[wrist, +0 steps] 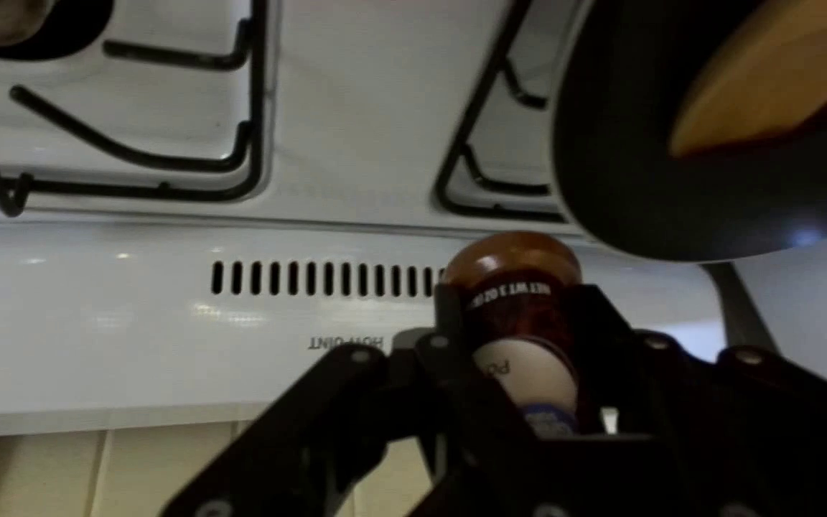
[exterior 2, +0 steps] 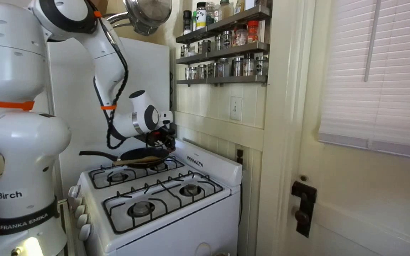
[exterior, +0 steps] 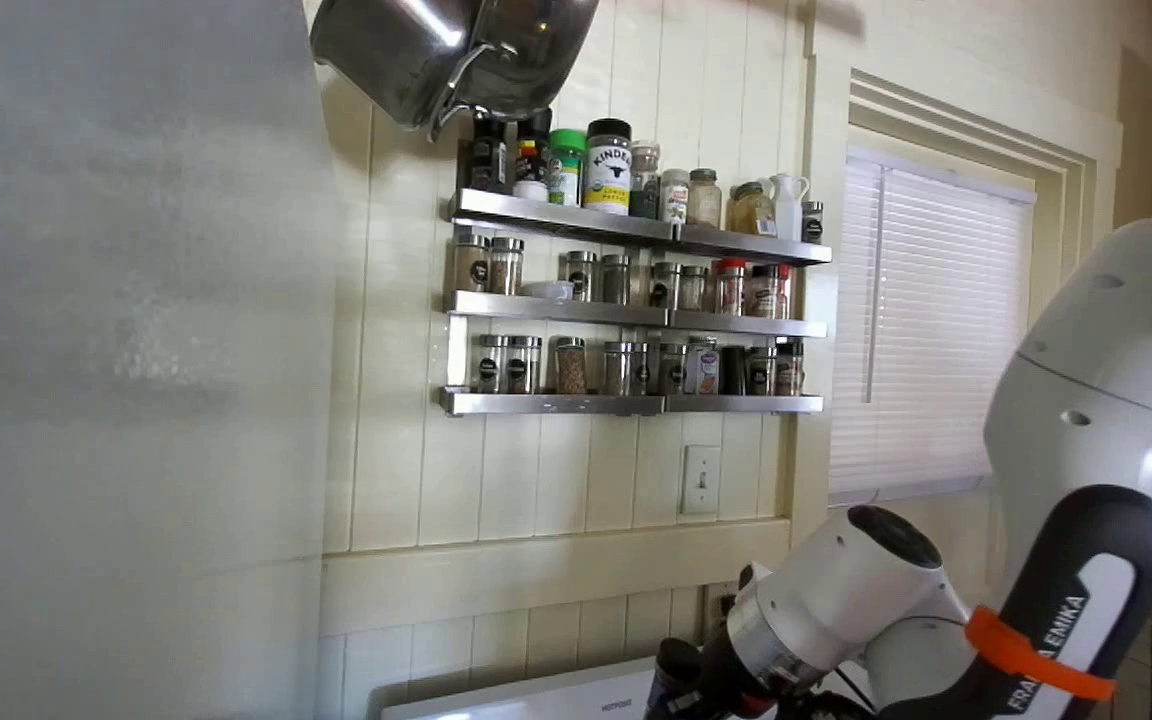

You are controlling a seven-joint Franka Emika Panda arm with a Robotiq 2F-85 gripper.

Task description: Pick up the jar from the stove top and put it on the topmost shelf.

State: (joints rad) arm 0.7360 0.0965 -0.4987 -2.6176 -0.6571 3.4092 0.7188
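Over the far left of the stove top (wrist: 363,108), by its back panel (wrist: 133,345), the jar (wrist: 517,316) is clasped by the claw (wrist: 519,301), fingers (wrist: 449,312) against both sides. The base (wrist: 514,257) is thus unobstructed, presumably for setting down on the topmost shelf (exterior: 576,218), well above. Whether it is fully lifted cannot be told; room seems limited by the skillet (wrist: 622,179) just beside.

Both exterior views, well back, share three-tier spice rack (exterior: 596,312); wrist view looks down close on stove back panel (wrist: 169,352).
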